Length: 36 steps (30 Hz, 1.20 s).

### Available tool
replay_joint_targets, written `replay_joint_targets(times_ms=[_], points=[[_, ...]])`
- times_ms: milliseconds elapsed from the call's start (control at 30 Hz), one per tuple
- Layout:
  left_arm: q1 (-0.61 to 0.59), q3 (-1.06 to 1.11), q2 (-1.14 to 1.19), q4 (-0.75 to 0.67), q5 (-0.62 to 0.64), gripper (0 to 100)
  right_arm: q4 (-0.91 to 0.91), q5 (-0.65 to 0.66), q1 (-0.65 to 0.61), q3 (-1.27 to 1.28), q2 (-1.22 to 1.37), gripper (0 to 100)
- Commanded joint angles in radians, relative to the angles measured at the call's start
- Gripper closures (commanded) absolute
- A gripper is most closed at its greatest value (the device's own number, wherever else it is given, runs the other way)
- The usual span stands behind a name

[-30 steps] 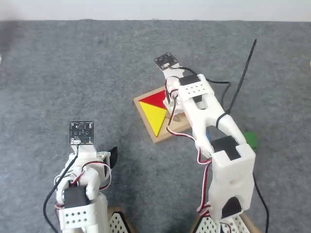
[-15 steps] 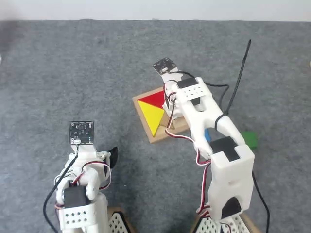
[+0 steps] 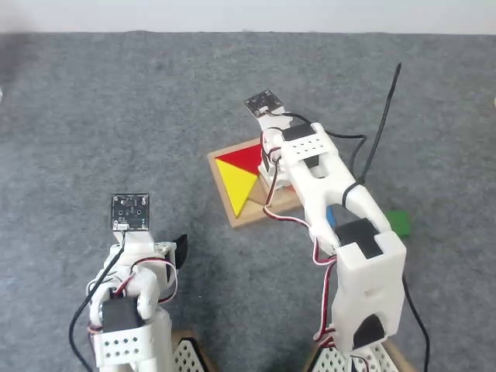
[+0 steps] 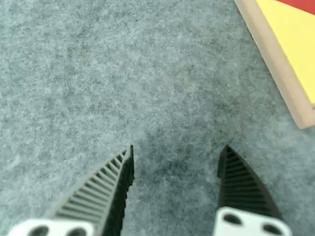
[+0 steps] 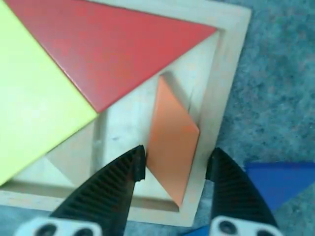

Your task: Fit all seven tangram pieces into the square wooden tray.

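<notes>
Meanwhile my right gripper (image 5: 178, 152) hung low over the square wooden tray (image 3: 219, 190), just right of the middle of the high view. Its jaws stood apart with the orange parallelogram (image 5: 172, 132) lying between them. One fingertip sat at the parallelogram's edge and the other over the tray's wall. I could not tell whether either one pressed on the piece.

The orange parallelogram lay inside the tray, against one wall. The red triangle (image 3: 244, 159) and the yellow triangle (image 3: 239, 184) lay beside it, meeting along one long edge and filling the tray's left half.

The blue piece (image 3: 331, 215) lay outside the tray on the grey worktop (image 3: 116, 108), just below and right of it, mostly under my arm. The green piece (image 3: 398, 222) lay farther right, well apart from the tray.

Compared with a second earlier, the tray had slid a little toward the left of the frame and turned slightly, so its lowest corner sat farther left. My right wrist had barely moved. The green piece had not moved.

My left gripper (image 4: 177, 152) stayed where it had been, at the lower left of the high view. Its jaws were spread over bare worktop and held nothing, and the tray's corner lay off to its right.
</notes>
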Motion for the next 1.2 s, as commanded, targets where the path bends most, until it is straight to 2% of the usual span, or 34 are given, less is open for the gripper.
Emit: replay_joint_targets(times_ms=[0, 300, 567, 967, 1167], points=[[0.002, -0.022, -0.021, 0.005, 0.008, 73, 0.008, -0.035, -0.012, -0.021, -0.088, 81.2], [0.0, -0.022, -0.021, 0.005, 0.008, 73, -0.027, -0.06, 0.036, -0.026, -0.084, 81.2], [0.0, -0.022, -0.021, 0.005, 0.008, 73, -0.047, -0.074, 0.028, -0.026, -0.085, 80.8], [0.002, -0.022, -0.021, 0.005, 0.008, 73, 0.016, -0.072, 0.036, -0.018, -0.081, 80.8], [0.0, -0.022, -0.021, 0.005, 0.008, 73, -0.024, -0.072, 0.025, -0.044, 0.022, 80.8]])
